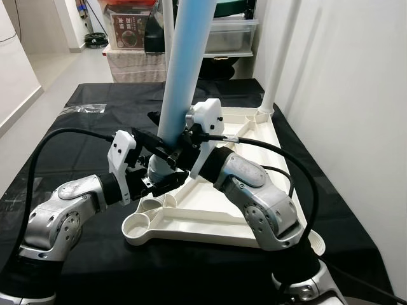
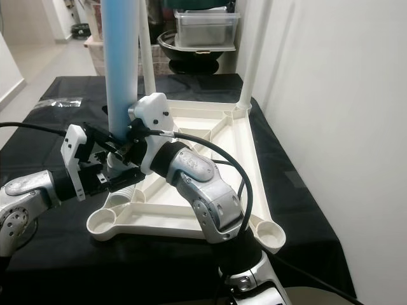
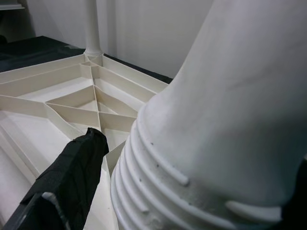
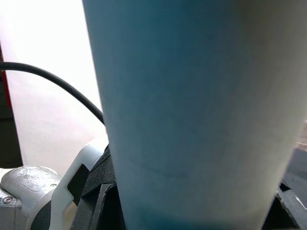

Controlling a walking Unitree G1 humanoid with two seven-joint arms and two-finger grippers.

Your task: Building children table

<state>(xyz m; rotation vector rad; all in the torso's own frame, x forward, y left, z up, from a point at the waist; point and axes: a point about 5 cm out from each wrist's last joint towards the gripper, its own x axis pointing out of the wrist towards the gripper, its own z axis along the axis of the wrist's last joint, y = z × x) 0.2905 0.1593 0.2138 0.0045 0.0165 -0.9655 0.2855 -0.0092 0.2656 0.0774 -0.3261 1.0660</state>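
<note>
- Looking through the left eye view, you have both grippers at the blue table leg (image 1: 184, 70): the left gripper (image 1: 159, 175) is open around its white threaded base, the right gripper (image 1: 175, 143) grips the blue shaft just above. The leg stands nearly upright over a socket of the upturned white tabletop (image 1: 210, 216), which lies on the black cloth (image 1: 95, 121).
- In the right eye view, a second leg, the white leg (image 2: 251, 57), already stands in the far corner socket, well apart from your grippers; the near corner sockets (image 2: 103, 222) sit open.
- From the left wrist view, one black finger (image 3: 72, 172) stands clear of the ribbed thread (image 3: 158, 182), with the tabletop's ribs just beyond.
- From the right wrist view, the blue shaft sits between the jaws, held tight.
- The step in hand looks like seating this leg. Next, you likely need to keep it plumb and turn it so the thread bites; a tilt could cross-thread it.
</note>
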